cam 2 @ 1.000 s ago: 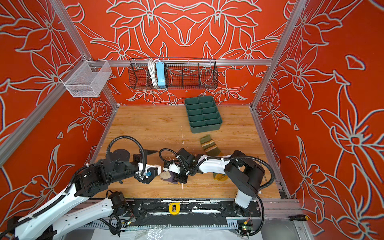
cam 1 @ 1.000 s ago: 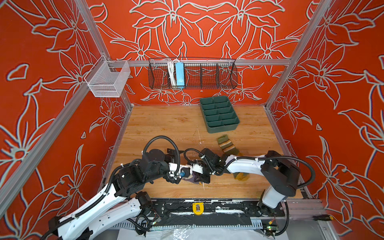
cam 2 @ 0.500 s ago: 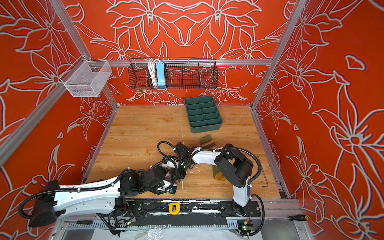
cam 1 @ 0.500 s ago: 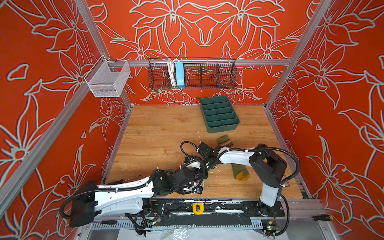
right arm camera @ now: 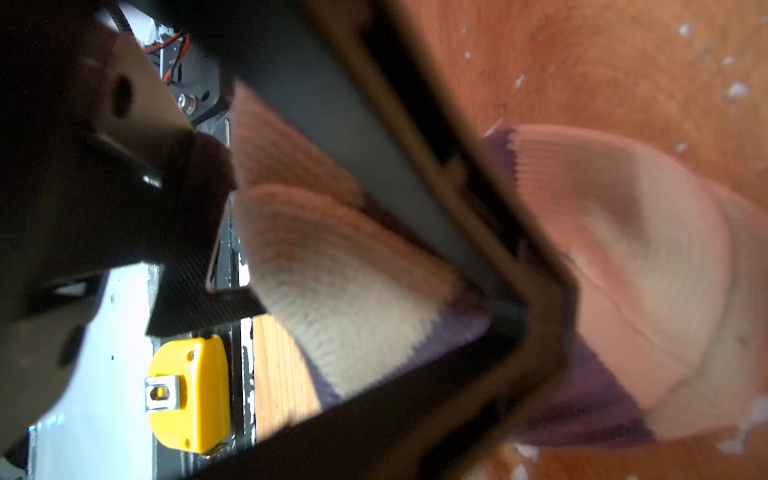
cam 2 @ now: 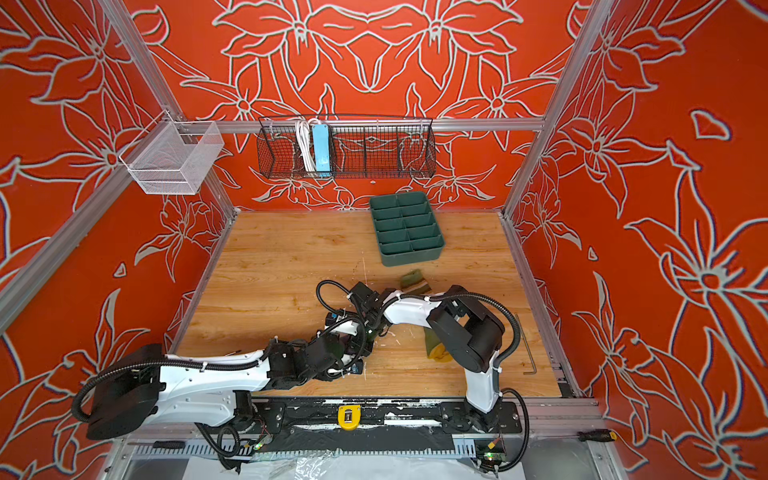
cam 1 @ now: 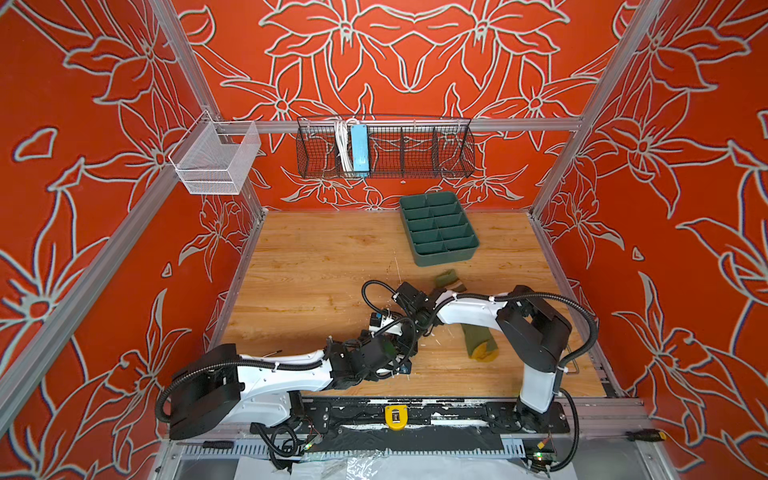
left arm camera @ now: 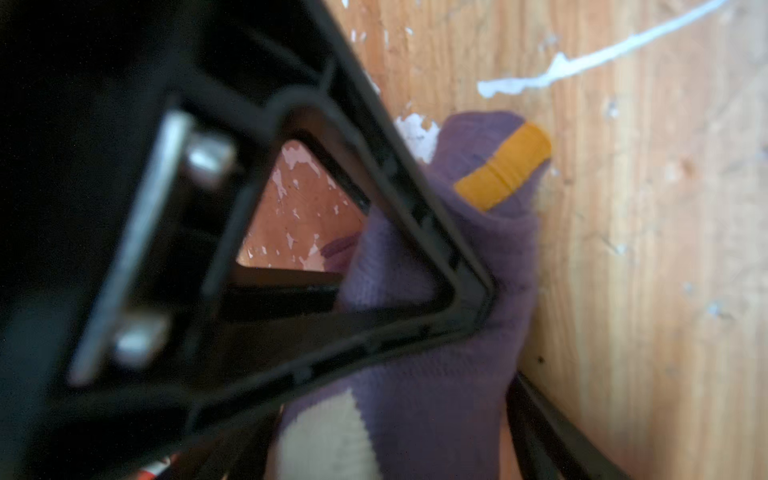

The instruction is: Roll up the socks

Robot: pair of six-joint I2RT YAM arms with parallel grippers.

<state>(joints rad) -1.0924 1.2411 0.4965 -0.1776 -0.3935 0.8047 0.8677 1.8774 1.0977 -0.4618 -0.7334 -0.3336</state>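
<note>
The purple sock [left arm camera: 449,374] lies bunched on the wooden floor; its yellow cuff stripe [left arm camera: 505,162] and a cream patch [left arm camera: 324,436] show. My left gripper [left arm camera: 498,336] is closed on the bunch. My right gripper [right arm camera: 528,320] is shut on the purple sock [right arm camera: 582,407] beside its cream toe [right arm camera: 353,316]. In both top views the two grippers, left [cam 1: 405,344] and right [cam 1: 397,332], meet at front centre and hide that sock. The olive sock [cam 1: 478,340] lies flat under the right arm, its striped cuff [cam 1: 451,282] toward the back.
A green divided tray [cam 1: 438,228] sits at the back right of the floor. A black wire basket [cam 1: 386,147] and a white mesh basket [cam 1: 214,160] hang on the walls. A hex key [cam 2: 525,345] lies near the right edge. A yellow tape measure sits on the front rail.
My left arm dropped from a raised elbow to lie low along the front, its gripper reaching the purple sock from the front left with jaws narrowing. The right arm's elbow shifted; its gripper stayed shut.
</note>
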